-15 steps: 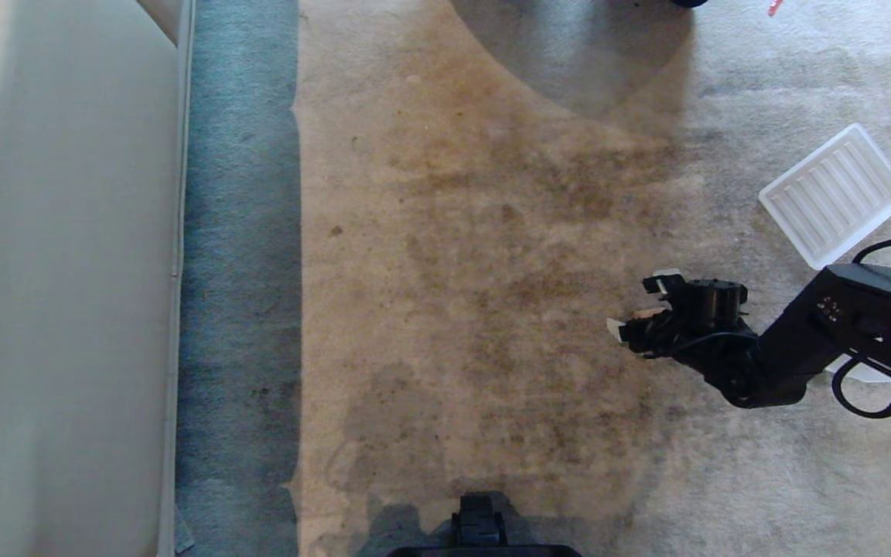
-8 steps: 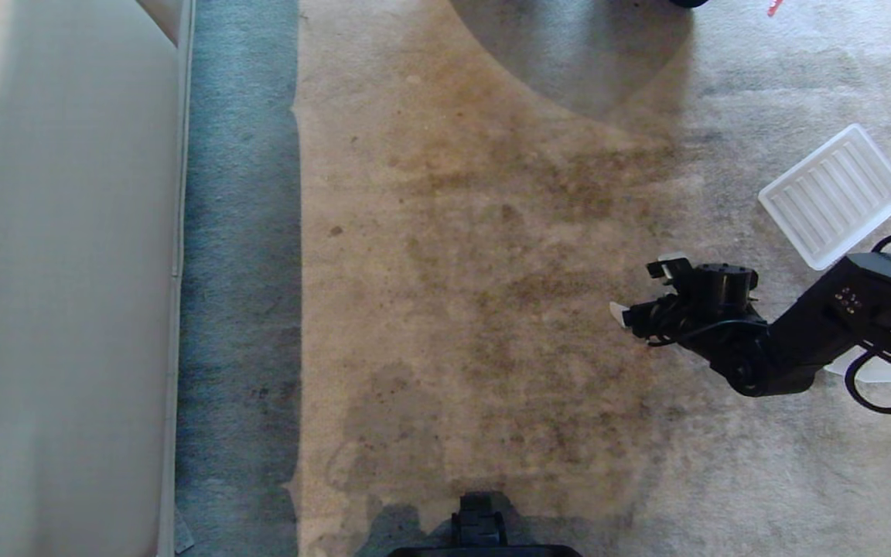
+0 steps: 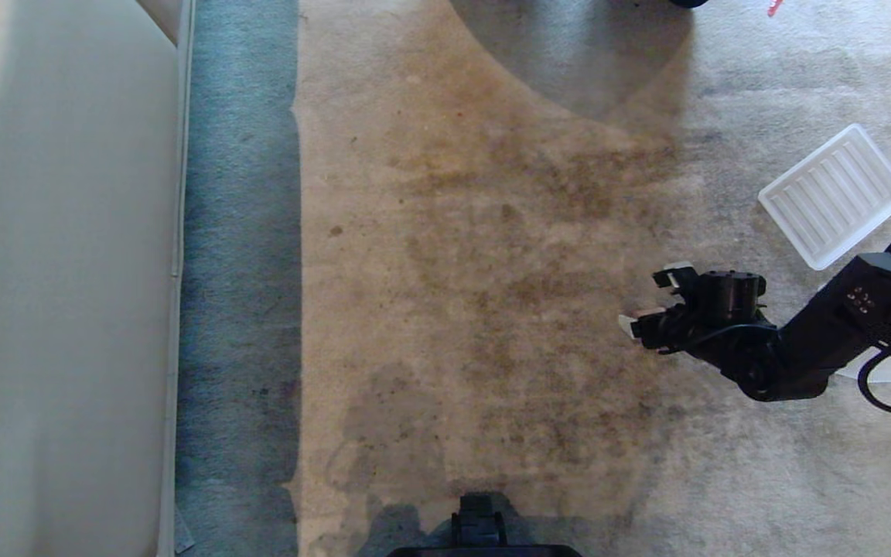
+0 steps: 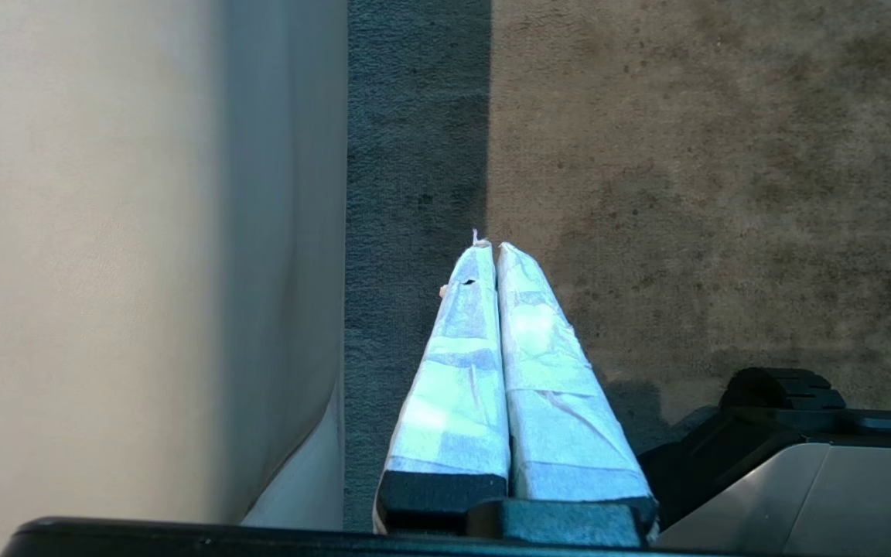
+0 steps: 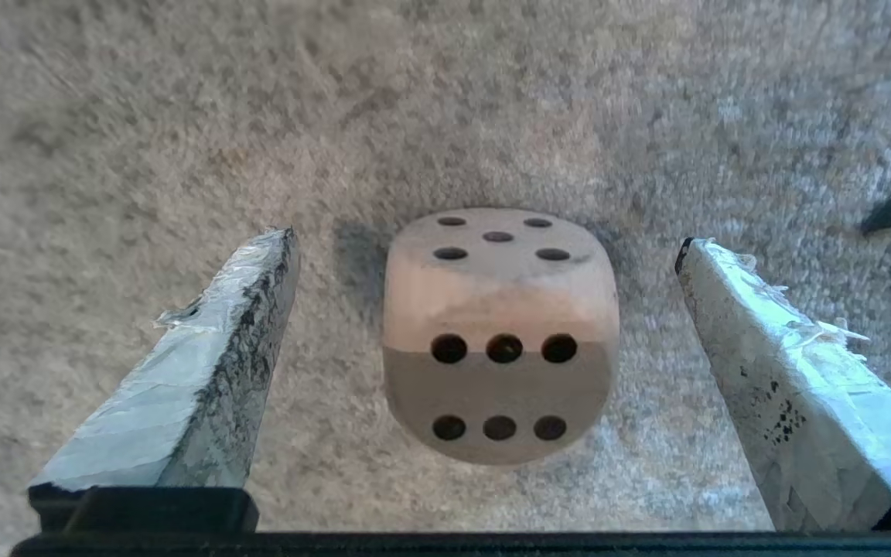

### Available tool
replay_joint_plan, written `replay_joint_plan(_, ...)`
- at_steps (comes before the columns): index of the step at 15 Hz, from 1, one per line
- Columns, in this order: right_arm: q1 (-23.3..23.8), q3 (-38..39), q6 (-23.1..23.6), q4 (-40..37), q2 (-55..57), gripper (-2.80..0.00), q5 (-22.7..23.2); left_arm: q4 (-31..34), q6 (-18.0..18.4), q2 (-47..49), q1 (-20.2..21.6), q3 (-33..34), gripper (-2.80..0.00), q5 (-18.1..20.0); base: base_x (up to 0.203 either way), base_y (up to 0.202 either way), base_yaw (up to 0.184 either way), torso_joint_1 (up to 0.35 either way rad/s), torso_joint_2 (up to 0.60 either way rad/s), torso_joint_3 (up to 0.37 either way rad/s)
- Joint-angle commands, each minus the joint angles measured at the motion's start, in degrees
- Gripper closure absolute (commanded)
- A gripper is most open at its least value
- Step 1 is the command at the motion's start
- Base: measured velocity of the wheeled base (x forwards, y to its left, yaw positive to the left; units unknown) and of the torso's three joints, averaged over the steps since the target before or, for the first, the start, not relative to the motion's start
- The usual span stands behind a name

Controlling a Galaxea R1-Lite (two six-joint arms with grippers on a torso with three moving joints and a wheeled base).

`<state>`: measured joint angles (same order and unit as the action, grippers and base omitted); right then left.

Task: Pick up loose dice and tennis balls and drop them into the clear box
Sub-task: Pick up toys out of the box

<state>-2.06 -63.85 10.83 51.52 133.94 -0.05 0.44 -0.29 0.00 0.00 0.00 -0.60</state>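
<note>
Floor: worn carpet [image 3: 492, 294], beige with brown staining through the middle, greyer toward the right, a blue-grey strip along the left.
Left edge of the carpet: a pale smooth panel [image 3: 66, 309] runs the full length of the head view.
Far right of the carpet: one flat ribbed translucent lid [image 3: 834, 196], lying at an angle, well apart from the gripper.
Right gripper [image 3: 650, 300]: reaches in from the right edge over the stained carpet, jaws spread wide, nothing between the pads touching them.
Beige die [image 5: 500, 333]: one, seen whole only in the right wrist view; it sits on the carpet between the two taped fingers [image 5: 198, 371], clear gaps on both sides, five pips on top and six on the face toward the camera. In the head view the gripper body hides most of it.
Left gripper [image 4: 489, 247]: seen only in its own wrist view, taped fingertips pressed together on nothing, hanging over the border of the blue-grey strip and the beige carpet, beside the pale panel.
Counts: one die, one lid, two grippers.
</note>
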Motion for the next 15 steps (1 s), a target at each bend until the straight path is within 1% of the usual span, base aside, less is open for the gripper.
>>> replay_joint_plan(1, 0.04, 0.40, 0.07, 0.34, -0.61, -2.80, -0.04, 0.00, -0.06, 0.00, 0.00, 0.00, 0.00, -0.02, 0.000, 0.000, 0.000, 0.000, 0.00, 0.000)
replay_joint_plan(4, 0.04, 0.40, 0.07, 0.34, -0.61, -2.80, -0.04, 0.00, -0.06, 0.00, 0.00, 0.00, 0.00, -0.02, 0.000, 0.000, 0.000, 0.000, 0.00, 0.000)
replay_joint_plan(5, 0.08, 0.43, 0.15, 0.26, -0.61, 0.00, -0.05, 0.00, -0.06, 0.00, 0.00, 0.00, 0.00, -0.02, 0.000, 0.000, 0.000, 0.000, 0.00, 0.000)
replay_joint_plan(6, 1.12, 0.88, 1.29, -2.67, -0.61, 0.00, -0.10, 0.00, -0.06, 0.00, 0.00, 0.00, 0.00, -0.02, 0.000, 0.000, 0.000, 0.000, 0.00, 0.000)
replay_joint_plan(7, 1.53, 1.10, 1.83, -3.53, -0.61, 0.00, -0.13, 0.00, -0.06, 0.00, 0.00, 0.00, 0.00, -0.02, 0.000, 0.000, 0.000, 0.000, 0.00, 0.000)
replay_joint_plan(15, 1.53, 1.10, 1.83, -3.53, -0.61, 0.00, -0.13, 0.00, -0.06, 0.00, 0.00, 0.00, 0.00, -0.02, 0.000, 0.000, 0.000, 0.000, 0.00, 0.000)
